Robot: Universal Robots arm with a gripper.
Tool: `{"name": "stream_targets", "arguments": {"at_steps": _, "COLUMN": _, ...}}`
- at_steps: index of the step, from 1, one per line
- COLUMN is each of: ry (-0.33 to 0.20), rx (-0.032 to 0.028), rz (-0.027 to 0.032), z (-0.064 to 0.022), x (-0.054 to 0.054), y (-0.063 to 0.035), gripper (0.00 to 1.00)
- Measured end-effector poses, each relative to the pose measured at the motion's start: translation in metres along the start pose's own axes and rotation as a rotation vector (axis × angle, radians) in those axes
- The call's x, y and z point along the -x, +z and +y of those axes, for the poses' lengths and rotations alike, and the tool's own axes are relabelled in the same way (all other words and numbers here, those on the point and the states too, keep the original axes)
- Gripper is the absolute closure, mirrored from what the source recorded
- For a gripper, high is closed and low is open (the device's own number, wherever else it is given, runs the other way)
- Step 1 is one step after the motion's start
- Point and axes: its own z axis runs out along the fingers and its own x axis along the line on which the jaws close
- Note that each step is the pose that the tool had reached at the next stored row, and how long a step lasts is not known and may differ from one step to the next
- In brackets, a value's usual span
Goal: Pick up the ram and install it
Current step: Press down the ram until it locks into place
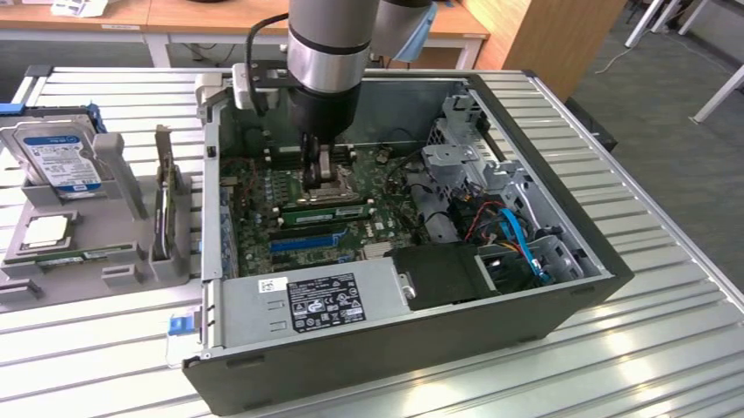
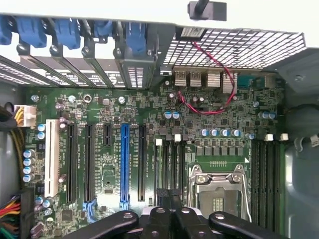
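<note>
Starting at the exterior view's left, you've got a grey holder (image 1: pixel 87 248) on the slatted table (image 1: pixel 651 348) with a hard drive (image 1: pixel 52 157) standing in it and a processor chip (image 1: pixel 44 231) lying flat below. Moving right, the open computer case (image 1: pixel 407 348) sits with its motherboard (image 1: pixel 302 222) exposed, and your hand (image 1: pixel 316 178) is down inside it, fingers closed, right by the empty processor socket (image 2: pixel 218 191). The ram (image 1: pixel 326 212) (the green stick with the white label) lies seated across the board just beside the hand's tips; whether the fingers touch it, you can't tell from here. Further right, blue cables (image 1: pixel 517 239) curl near the drive cage (image 1: pixel 465 165).
</note>
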Motion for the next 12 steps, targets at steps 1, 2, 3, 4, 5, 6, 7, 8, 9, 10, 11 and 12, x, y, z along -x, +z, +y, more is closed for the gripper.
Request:
{"name": "stream_targets", "arguments": {"at_steps": 1, "ry": 0.000, "rx": 0.0000, "rz": 0.0000, "z": 0.0001, "x": 0.000, "y": -0.0020, "gripper": 0.90}}
{"name": "stream_targets", "arguments": {"at_steps": 2, "ry": 0.000, "rx": 0.0001, "rz": 0.0001, "z": 0.0001, "x": 0.000, "y": -0.0040, "gripper": 0.90}}
{"name": "stream_targets", "arguments": {"at_steps": 3, "ry": 0.000, "rx": 0.0000, "rz": 0.0000, "z": 0.0002, "x": 0.001, "y": -0.0062, "gripper": 0.90}}
{"name": "stream_targets", "arguments": {"at_steps": 4, "ry": 0.000, "rx": 0.0000, "rz": 0.0000, "z": 0.0003, "x": 0.001, "y": -0.0081, "gripper": 0.90}}
{"name": "stream_targets", "arguments": {"at_steps": 5, "ry": 0.000, "rx": 0.0000, "rz": 0.0000, "z": 0.0003, "x": 0.001, "y": -0.0099, "gripper": 0.90}}
{"name": "stream_targets", "arguments": {"at_steps": 6, "ry": 0.000, "rx": 0.0000, "rz": 0.0000, "z": 0.0004, "x": 0.001, "y": -0.0116, "gripper": 0.90}}
{"name": "stream_targets", "arguments": {"at_steps": 7, "ry": 0.000, "rx": 0.0000, "rz": 0.0000, "z": 0.0004, "x": 0.001, "y": -0.0133, "gripper": 0.90}}
{"name": "stream_targets", "arguments": {"at_steps": 8, "ry": 0.000, "rx": 0.0000, "rz": -0.0001, "z": 0.0005, "x": 0.001, "y": -0.0148, "gripper": 0.90}}
{"name": "stream_targets", "arguments": {"at_steps": 9, "ry": 0.000, "rx": 0.0000, "rz": 0.0000, "z": 0.0005, "x": 0.002, "y": -0.0165, "gripper": 0.90}}
{"name": "stream_targets", "arguments": {"at_steps": 10, "ry": 0.000, "rx": 0.0000, "rz": 0.0000, "z": 0.0006, "x": 0.002, "y": -0.0182, "gripper": 0.90}}
{"name": "stream_targets", "arguments": {"at_steps": 11, "ry": 0.000, "rx": 0.0000, "rz": 0.0000, "z": 0.0006, "x": 0.002, "y": -0.0197, "gripper": 0.90}}
{"name": "stream_targets", "arguments": {"at_steps": 12, "ry": 0.000, "rx": 0.0000, "rz": 0.0000, "z": 0.0007, "x": 0.002, "y": -0.0211, "gripper": 0.90}}
